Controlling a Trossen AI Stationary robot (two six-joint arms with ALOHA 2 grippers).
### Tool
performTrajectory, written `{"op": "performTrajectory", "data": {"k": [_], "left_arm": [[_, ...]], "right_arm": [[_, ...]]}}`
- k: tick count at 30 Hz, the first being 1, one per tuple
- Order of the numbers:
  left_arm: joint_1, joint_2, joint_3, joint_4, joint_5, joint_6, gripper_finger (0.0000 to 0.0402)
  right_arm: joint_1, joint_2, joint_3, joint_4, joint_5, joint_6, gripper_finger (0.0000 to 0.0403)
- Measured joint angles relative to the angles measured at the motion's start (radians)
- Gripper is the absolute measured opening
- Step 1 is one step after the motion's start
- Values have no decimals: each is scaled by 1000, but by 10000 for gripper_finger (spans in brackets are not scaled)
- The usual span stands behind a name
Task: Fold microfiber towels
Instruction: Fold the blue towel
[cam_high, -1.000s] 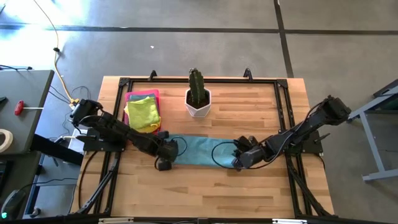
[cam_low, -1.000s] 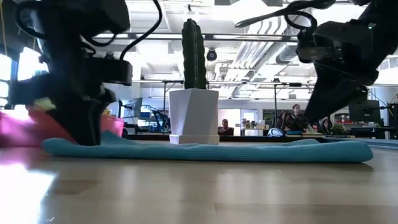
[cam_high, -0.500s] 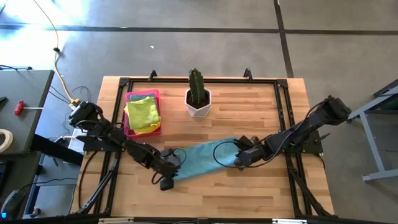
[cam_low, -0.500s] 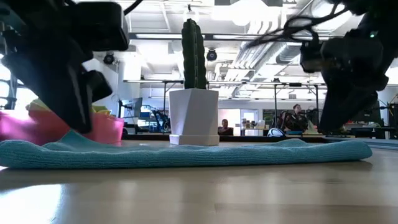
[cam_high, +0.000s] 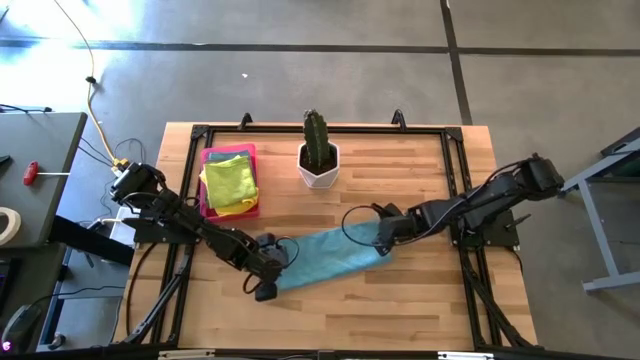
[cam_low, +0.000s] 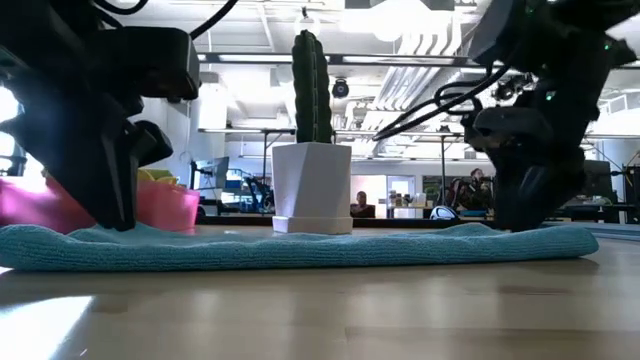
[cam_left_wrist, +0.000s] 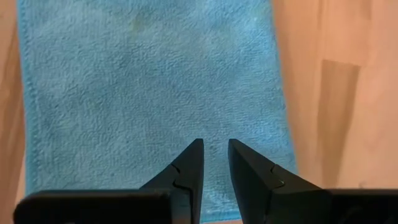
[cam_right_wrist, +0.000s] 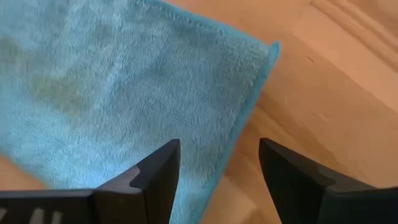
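The left gripper has its fingers drawn close with a narrow gap between the tips, pinching the light blue microfiber towel at the end farthest from the potted cactus. The right gripper has its fingers spread wide and empty, over the towel's other end, at a corner of it with bare wood just beside.

The blue towel lies flat on the wooden table as a long folded strip, on the near side of the cactus and slanting, its right end closer to the cactus than its left end. In the low view it stretches across the table in front of the white cactus pot.

To the left of the cactus a pink tray holds a pile of other microfiber towels, a yellow-green one on top, well apart from the blue towel. Both arms reach in from the table's sides.
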Motion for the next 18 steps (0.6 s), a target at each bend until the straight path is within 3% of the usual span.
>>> {"op": "performTrajectory", "data": {"k": [9,18], "left_arm": [[-3,0,0,-30,-5,-3,64],[-3,0,0,-28,-5,-3,64]], "right_arm": [[-8,-4,-108,221,13,32,213],[78,54,-105,410,5,3,212]]}}
